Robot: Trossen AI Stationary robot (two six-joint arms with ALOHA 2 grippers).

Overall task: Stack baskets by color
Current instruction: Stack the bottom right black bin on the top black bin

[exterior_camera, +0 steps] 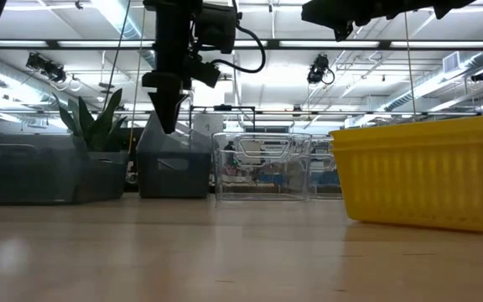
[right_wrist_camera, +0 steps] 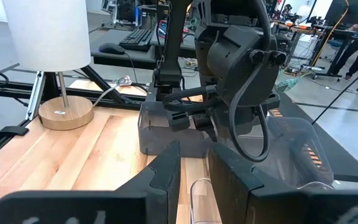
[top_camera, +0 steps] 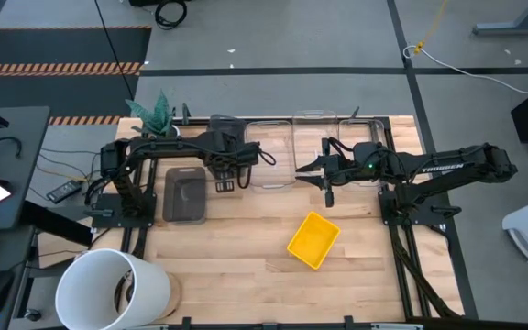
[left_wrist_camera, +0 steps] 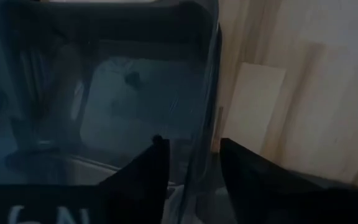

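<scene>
Two dark fingers of the left gripper stand parted on either side of the thin wall of a translucent dark grey plastic basket; the rim runs up between them with a gap at each pad, so nothing is clamped. That reads as getting ready to grip: the fingers straddle the basket's edge and have yet to close on it. From above, this gripper hangs just beside a grey basket stack on the left of the wooden table, with another grey basket near the back edge.

The right gripper hovers by the row of clear see-through plastic baskets at the back. Its fingers stand narrowly apart with the rim of a clear basket showing between them; whether they pinch it I cannot tell.

One bright yellow rectangular plastic basket lies alone and askew near the table's middle, well apart from both arms. Greys sit left and clears at the back, probably so each colour nests in its own spot.
</scene>
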